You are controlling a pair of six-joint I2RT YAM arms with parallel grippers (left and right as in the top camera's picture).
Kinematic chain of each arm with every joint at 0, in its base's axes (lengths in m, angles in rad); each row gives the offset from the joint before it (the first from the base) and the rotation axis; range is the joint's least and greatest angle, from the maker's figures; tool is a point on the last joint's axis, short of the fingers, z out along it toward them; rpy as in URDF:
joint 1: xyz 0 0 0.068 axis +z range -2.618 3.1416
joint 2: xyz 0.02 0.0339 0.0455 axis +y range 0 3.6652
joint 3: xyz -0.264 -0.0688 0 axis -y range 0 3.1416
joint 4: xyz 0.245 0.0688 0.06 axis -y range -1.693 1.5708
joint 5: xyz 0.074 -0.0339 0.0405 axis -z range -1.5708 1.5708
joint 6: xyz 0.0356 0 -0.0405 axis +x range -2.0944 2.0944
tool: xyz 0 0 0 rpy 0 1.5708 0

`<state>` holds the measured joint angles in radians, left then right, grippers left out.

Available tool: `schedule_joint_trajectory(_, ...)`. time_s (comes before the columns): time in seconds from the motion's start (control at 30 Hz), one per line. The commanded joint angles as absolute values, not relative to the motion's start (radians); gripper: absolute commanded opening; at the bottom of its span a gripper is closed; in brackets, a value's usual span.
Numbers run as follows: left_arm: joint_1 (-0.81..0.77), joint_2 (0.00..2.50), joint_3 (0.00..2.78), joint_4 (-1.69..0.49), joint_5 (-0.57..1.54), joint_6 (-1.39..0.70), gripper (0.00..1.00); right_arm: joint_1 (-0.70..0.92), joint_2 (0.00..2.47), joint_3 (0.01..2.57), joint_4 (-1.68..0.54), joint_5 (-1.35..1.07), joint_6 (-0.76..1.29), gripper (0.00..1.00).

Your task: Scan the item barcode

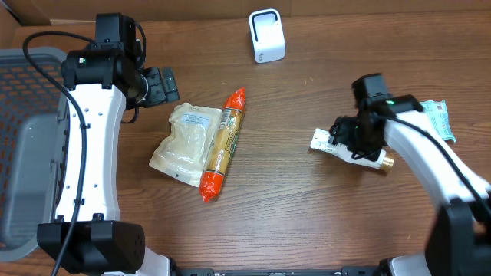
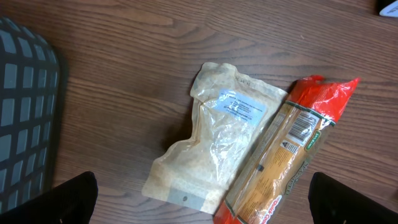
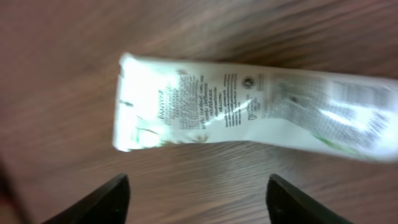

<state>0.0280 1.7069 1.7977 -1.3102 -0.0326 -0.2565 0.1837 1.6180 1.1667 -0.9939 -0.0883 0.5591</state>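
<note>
White links (image 1: 86, 153), black joints (image 1: 96, 67), looping black cable (image 1: 24, 47).

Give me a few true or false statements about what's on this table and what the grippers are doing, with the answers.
1. The white tube lies flat on the table. True.
2. The left gripper is holding the clear pouch. False: its jaws are open and empty above the pouch.
3. The red-ended pack lies touching the clear pouch. True.
4. The white scanner stands inside the basket. False: it stands on the table at the far edge, well away from the basket.
5. The right gripper is shut on the tube. False: its jaws are open, with the tube just past the fingertips.
</note>
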Motion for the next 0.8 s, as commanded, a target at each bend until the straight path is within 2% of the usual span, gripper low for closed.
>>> schedule_joint_trajectory(0.0, 0.026, 1.715, 1.795, -1.308, -0.025, -0.270, 1.00, 0.182, 1.563, 1.166, -1.005, -0.016, 0.956, 0.68)
schedule_joint_trajectory(0.03, 0.026, 1.715, 1.795, -1.308, -0.025, -0.270, 1.00, 0.182, 1.564, 1.158, -1.005, -0.015, 1.001, 0.68)
schedule_joint_trajectory(0.1, 0.026, 1.715, 1.795, -1.308, -0.025, -0.270, 1.00, 0.182, 1.565, 1.111, -1.007, -0.008, 1.180, 0.79)
schedule_joint_trajectory(0.2, 0.026, 1.715, 1.795, -1.308, -0.025, -0.270, 1.00, 0.182, 1.565, 1.033, -0.989, 0.007, 1.374, 0.79)
schedule_joint_trajectory(0.23, 0.026, 1.715, 1.795, -1.308, -0.025, -0.270, 1.00, 0.182, 1.565, 1.007, -0.981, 0.023, 1.434, 0.92)
schedule_joint_trajectory(0.3, 0.026, 1.715, 1.795, -1.308, -0.025, -0.270, 0.99, 0.182, 1.565, 0.950, -0.932, 0.049, 1.506, 0.99)
schedule_joint_trajectory(0.5, 0.026, 1.715, 1.795, -1.308, -0.025, -0.270, 1.00, 0.182, 1.565, 0.804, -0.679, 0.114, 1.519, 1.00)
schedule_joint_trajectory(0.77, 0.026, 1.715, 1.795, -1.308, -0.025, -0.270, 0.99, 0.182, 1.565, 0.777, -0.611, 0.199, 1.501, 1.00)
